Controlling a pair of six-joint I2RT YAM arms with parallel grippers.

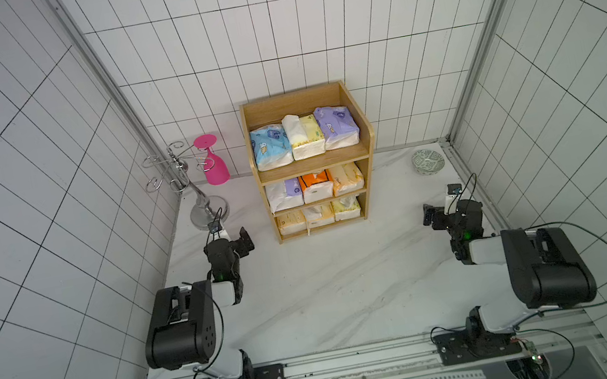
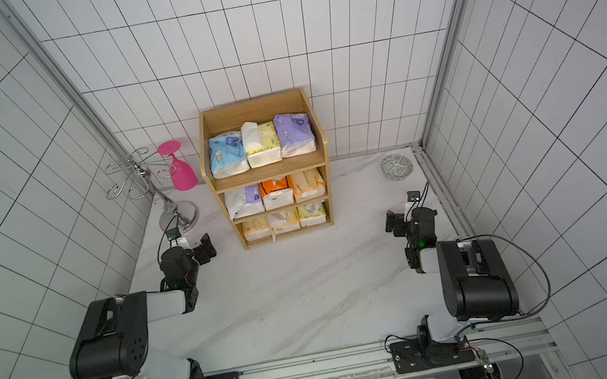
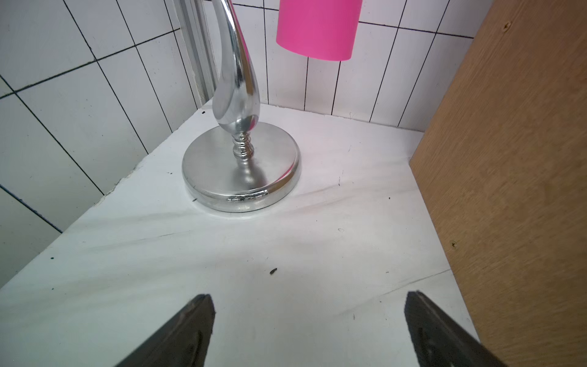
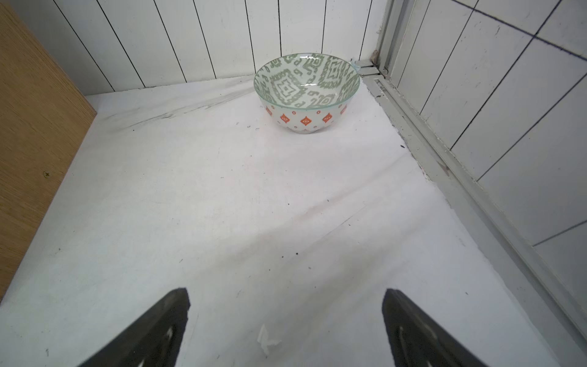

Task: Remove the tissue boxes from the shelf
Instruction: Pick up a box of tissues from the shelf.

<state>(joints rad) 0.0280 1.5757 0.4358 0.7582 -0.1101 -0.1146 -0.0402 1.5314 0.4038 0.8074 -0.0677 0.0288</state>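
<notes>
While tissue boxes (image 1: 303,135) fill the shelf (image 1: 291,106) at the bench's (image 1: 330,278) back edge, left gripper (image 3: 309,298) and right gripper (image 4: 286,292) gape wide, empty.

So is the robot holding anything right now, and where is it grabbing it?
Nothing. The left gripper and right gripper both have open, empty jaws.

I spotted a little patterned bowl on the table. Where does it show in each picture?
In a top view: the bowl sits in the far right corner of the table, right of the shelf.
In a top view: the bowl again in that corner, right of the shelf.
Left wrist: not in it.
Right wrist: the bowl stands ahead on the table.
Shared landmark: the wooden shelf, its side panel edging the left wrist and right wrist views.
</notes>
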